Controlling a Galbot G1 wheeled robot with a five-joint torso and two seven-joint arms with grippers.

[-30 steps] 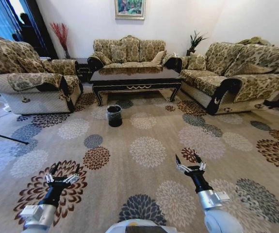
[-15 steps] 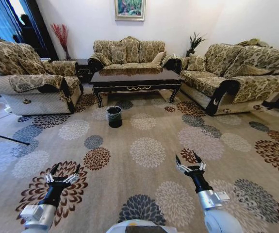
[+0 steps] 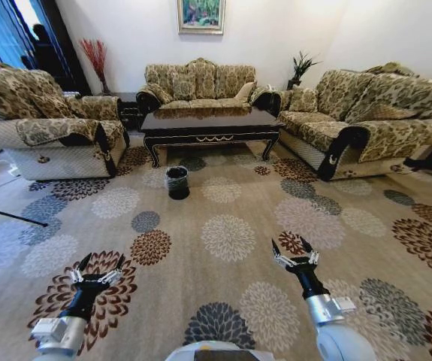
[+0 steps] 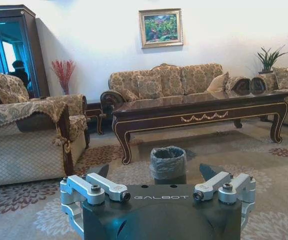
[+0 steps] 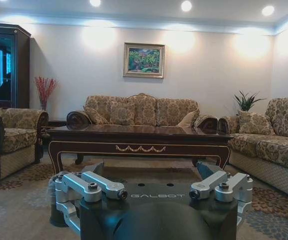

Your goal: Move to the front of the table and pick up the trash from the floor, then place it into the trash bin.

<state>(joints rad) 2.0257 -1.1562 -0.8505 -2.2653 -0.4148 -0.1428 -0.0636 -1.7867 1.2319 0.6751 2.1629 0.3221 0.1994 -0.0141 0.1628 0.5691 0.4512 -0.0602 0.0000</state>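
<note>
- arms are reaching forward and low over the floor (image 3: 231, 203), one at each side of the head view, both well short of the bench (image 3: 209, 122).
- left gripper (image 3: 95, 272) is hovering above a brown flower medallion, jaws spread wide and holding nothing.
- right gripper (image 3: 294, 254) is hovering just beside a dark red medallion, jaws likewise wide and empty.
- trash bin (image 3: 176, 181) is standing on the carpet just in front of the bench's left end, its clear liner folded over the rim; in the left wrist view it is sitting straight ahead between the spread fingers (image 4: 101, 186).
- sofas are flanking the bench: one (image 3: 46, 124) on the left, one (image 3: 366, 120) on the right, a third (image 3: 200, 81) behind it.
- open carpet is lying between the grippers and the bin.
- trash cannot be made out on the floor.
</note>
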